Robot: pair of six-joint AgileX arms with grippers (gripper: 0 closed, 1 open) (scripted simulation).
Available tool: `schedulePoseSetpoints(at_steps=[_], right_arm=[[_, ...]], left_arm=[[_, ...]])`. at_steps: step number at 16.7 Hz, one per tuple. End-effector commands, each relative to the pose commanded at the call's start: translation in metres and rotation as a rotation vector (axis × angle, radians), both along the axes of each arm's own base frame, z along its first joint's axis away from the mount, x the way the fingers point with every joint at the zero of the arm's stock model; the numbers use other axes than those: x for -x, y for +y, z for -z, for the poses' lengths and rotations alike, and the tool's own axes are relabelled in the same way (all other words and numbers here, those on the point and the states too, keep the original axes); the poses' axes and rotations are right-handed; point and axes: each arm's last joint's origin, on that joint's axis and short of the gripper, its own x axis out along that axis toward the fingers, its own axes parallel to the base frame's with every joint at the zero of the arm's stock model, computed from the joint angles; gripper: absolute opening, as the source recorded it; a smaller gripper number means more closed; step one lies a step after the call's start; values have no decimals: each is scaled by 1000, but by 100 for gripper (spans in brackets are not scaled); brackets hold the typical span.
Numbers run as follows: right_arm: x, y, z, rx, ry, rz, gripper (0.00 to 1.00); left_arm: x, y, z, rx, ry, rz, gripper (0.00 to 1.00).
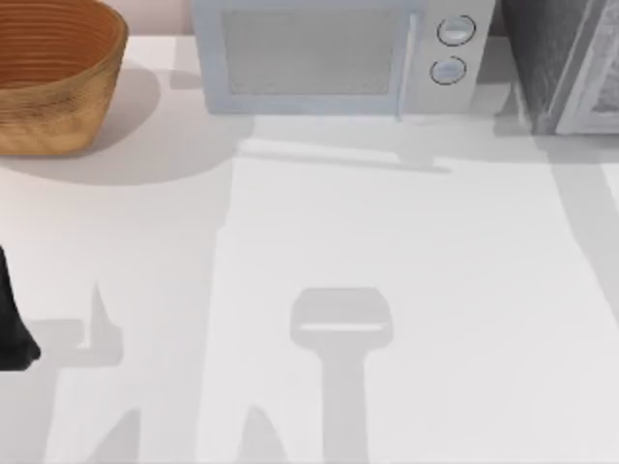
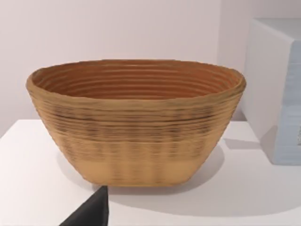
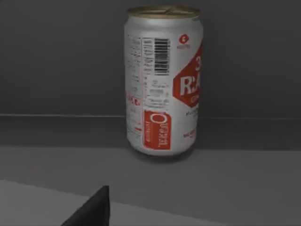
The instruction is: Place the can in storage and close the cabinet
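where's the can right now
In the right wrist view the can stands upright on a dark grey floor against a dark grey wall, apparently inside the cabinet at the table's far right corner.

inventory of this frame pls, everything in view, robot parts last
can: 1, white label with red marks, gold top; upright on a dark grey surface in front of a dark grey wall, seen from the right wrist.
cabinet: 1, dark grey speckled with a pale framed door panel; table's far right corner, partly in view.
microwave: 1, white, two round knobs; far edge, middle.
basket: 1, woven brown; far left corner, nothing seen inside from the left wrist.
table: 1, white.
left arm: black part at the table's left edge.
left gripper: one dark finger tip near the basket.
right gripper: one dark finger tip close to the can, apart from it.
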Motion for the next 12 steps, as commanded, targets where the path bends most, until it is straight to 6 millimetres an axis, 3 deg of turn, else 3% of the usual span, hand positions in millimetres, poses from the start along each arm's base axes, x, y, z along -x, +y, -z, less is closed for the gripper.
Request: schedulePoseSetpoints(at_steps=[3, 6, 9, 12], right_arm=[[47, -6, 45, 1, 1, 1, 100], [87, -11, 105, 0, 2, 1, 100], [116, -14, 172, -1, 3, 1, 100], [132, -16, 237, -3, 3, -1, 100]], left_arm=[[0, 0, 0, 0, 0, 0, 100], [0, 0, 0, 0, 0, 0, 100], [0, 0, 0, 0, 0, 0, 100], [0, 0, 0, 0, 0, 0, 100]])
